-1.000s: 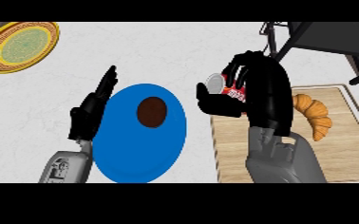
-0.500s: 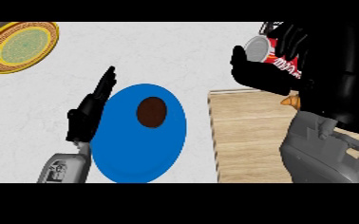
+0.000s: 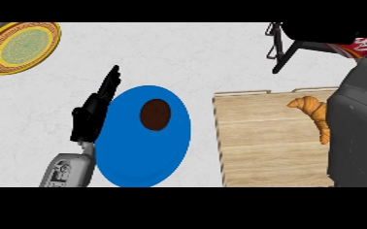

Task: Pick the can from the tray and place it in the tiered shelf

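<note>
At the far left, cut by the view's edge, sits a round plate with a yellow-brown rim and a mottled green centre, flat on the pale, faintly marbled counter. Below and to its right the left hand rests edge-on, its black fingers straight and held together, pointing up and away, with nothing in them; the grey forearm comes up from the lower edge. Just beside that hand, nearly touching its side, lies a smooth blue plate, seen as a tall oval, carrying a dark brown oval item in its upper half.

A narrow strip of bare counter separates the blue plate from the wooden tray, a rectangular board with light grain, a raised pale lip and a notch along its far edge. A golden-brown croissant, curved and ridged, lies toward the tray's right side, partly hidden by the right forearm, a broad grey mass that fills the right edge.

Beyond the tray's far edge stands the tiered shelf, of which only thin black metal struts show, angled against the counter. At the upper right corner a sliver of the can, red with white markings, shows above the shelf's struts and clear of the tray. The right hand itself is lost in the dark area there, so I cannot tell how its fingers are set.

The widest open counter stretches across the top middle, between the yellow-rimmed plate and the shelf.
</note>
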